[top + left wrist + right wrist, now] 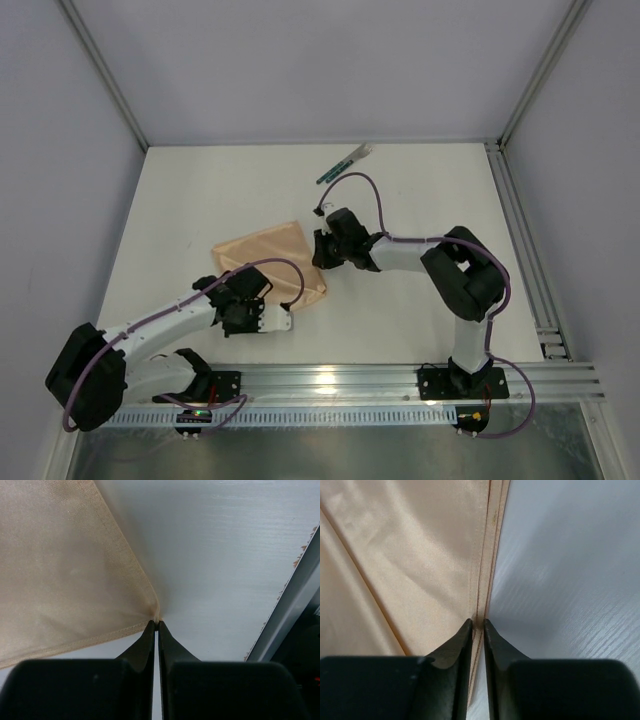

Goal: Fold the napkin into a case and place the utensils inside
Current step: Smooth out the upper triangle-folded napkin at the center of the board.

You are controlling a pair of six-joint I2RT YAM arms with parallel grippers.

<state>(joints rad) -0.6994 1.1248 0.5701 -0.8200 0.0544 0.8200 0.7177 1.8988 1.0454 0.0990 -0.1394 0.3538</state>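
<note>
The left gripper (156,623) pinches the near corner of the napkin (262,252), likely to lift it for a fold. Beyond, the right gripper (478,622) nips the hemmed side edge, jaws barely apart, probably to share the lift. The utensils (345,164) lie at the far side of the table (200,200), clear of the folding.

Yeah, nothing readable here in any of the views, no text, labels, brands, numbers or signs that I can make out.
</note>
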